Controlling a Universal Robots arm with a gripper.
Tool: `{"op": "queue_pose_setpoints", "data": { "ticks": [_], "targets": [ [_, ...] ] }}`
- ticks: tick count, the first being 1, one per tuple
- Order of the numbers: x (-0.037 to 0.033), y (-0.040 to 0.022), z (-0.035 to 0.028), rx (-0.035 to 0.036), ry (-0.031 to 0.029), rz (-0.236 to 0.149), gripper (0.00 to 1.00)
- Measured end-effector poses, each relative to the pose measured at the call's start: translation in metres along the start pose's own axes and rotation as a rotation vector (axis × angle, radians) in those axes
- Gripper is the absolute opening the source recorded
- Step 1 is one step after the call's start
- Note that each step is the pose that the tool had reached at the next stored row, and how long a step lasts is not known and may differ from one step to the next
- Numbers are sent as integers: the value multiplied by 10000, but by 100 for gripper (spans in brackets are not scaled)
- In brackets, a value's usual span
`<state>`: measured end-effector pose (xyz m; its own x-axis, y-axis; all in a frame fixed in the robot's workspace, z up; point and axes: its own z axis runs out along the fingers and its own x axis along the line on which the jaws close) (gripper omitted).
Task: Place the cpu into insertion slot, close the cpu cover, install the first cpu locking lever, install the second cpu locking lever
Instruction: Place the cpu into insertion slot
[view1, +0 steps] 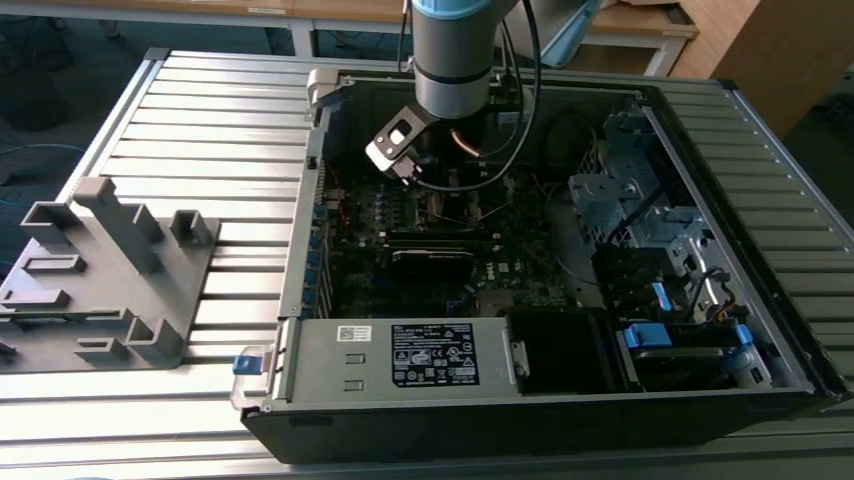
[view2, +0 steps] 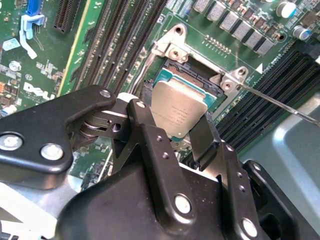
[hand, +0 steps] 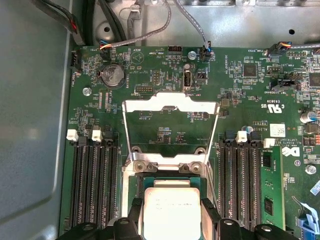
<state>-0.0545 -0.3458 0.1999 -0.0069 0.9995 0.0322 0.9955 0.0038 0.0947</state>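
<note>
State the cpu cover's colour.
Silver. The cpu cover shows best in the first wrist view.

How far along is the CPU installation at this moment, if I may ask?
Nothing looks finished yet. In hand: the gripper grips the cpu over the insertion slot, not visibly seated. Left: the cpu cover lies flipped open, so closing it and both levers remain.
</note>
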Motion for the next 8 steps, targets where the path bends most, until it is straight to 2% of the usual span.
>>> {"op": "queue_pose_setpoints", "data": {
  "ticks": [8],
  "targets": [
    [0,-6,-9,1,-2,1,54]
  ]
}}
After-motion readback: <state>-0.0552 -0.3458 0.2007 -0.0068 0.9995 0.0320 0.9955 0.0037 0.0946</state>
